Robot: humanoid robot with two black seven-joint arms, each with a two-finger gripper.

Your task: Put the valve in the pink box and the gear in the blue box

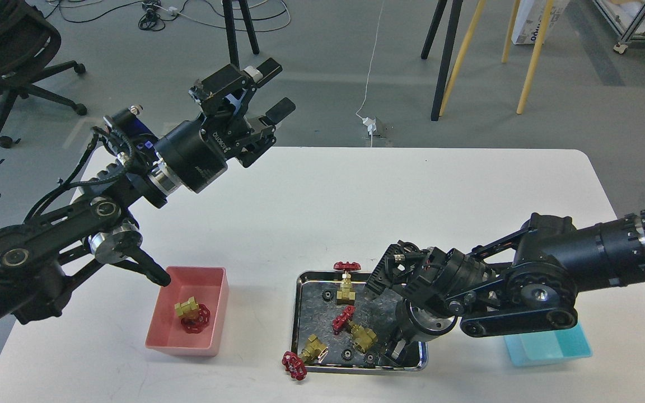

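One valve (192,314) lies in the pink box (214,313) at the front left. Three more valves are at the steel tray (312,317): one at its back edge (346,281), one in the middle (354,328), one hanging over the front left corner (304,356). Small black gears lie in the tray at the back left (327,295) and along the front (347,354). The blue box (552,347) stands at the front right, partly hidden by my right arm. My right gripper (391,350) points down into the tray's front right corner; its fingers are too dark to tell apart. My left gripper (272,87) is open and empty, held high over the table's back left.
The white table (322,212) carries the boxes and the tray along its front. My right forearm (524,302) lies across the space between the tray and the blue box. An office chair (3,61), tripod legs and yellow stand legs stand on the floor behind.
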